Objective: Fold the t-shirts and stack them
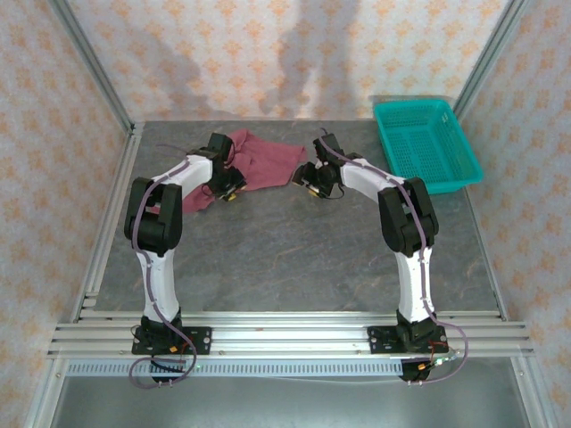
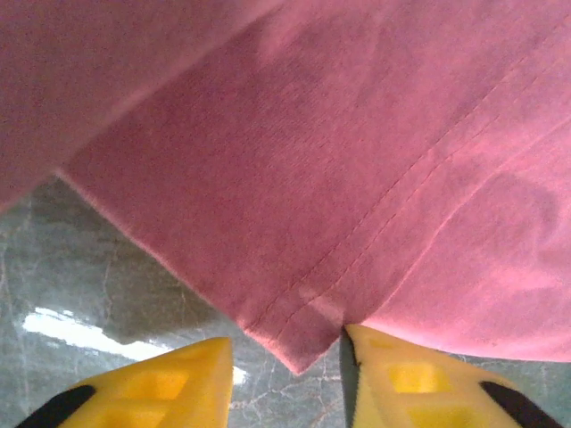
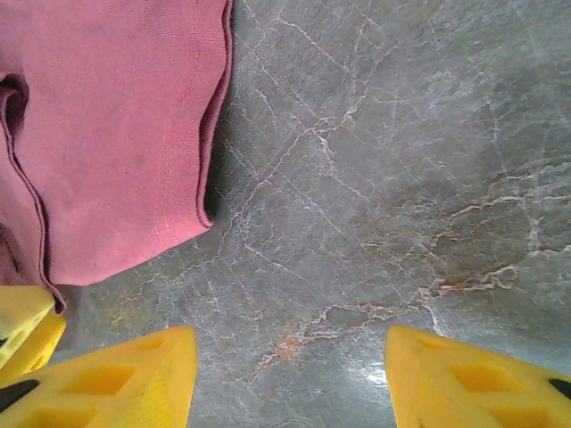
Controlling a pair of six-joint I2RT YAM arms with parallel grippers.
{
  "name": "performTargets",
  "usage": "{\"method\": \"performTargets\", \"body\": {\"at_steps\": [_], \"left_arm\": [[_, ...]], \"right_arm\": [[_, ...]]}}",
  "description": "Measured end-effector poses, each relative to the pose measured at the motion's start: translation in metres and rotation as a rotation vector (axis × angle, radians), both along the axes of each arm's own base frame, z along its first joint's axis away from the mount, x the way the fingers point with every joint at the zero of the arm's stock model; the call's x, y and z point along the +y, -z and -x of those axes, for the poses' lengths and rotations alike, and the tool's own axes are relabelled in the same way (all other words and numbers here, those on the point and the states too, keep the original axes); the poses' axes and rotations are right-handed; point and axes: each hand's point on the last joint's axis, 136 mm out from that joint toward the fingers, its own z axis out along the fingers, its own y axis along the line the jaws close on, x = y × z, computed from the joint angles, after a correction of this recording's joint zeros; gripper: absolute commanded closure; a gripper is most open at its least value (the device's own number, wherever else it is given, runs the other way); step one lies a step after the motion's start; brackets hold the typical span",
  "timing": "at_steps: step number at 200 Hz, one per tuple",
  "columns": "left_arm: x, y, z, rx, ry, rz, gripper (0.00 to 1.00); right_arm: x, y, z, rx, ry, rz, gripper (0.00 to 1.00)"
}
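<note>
Jaws of my left arm, parted, a hemmed corner of the maroon t-shirt (image 2: 357, 160) lying between them; jaws of my right arm, wide apart over bare counter (image 3: 401, 178), just beside the shirt's folded edge. Farther off, t-shirt crumpled between the two pairs; teal basket (image 1: 426, 143) at far right corner.

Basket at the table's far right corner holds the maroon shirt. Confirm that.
Not quite. The basket does sit at the table's far right corner, but the maroon shirt is not in it. The shirt lies on the table outside it, as the top external view shows.
</note>
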Motion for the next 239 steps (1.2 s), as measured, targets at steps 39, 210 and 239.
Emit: {"method": "performTargets", "body": {"at_steps": [39, 210, 239], "left_arm": [[0.004, -0.002, -0.006, -0.02, -0.027, -0.021, 0.95], [0.009, -0.072, -0.008, -0.191, -0.044, -0.016, 1.0], [0.009, -0.087, -0.006, -0.221, -0.038, -0.014, 1.0]], "right_arm": [[0.009, 0.0, -0.012, -0.008, 0.017, -0.046, 0.42], [0.029, 0.017, -0.049, -0.003, 0.118, -0.157, 0.43], [0.032, 0.017, -0.057, -0.006, 0.132, -0.165, 0.43]]}}
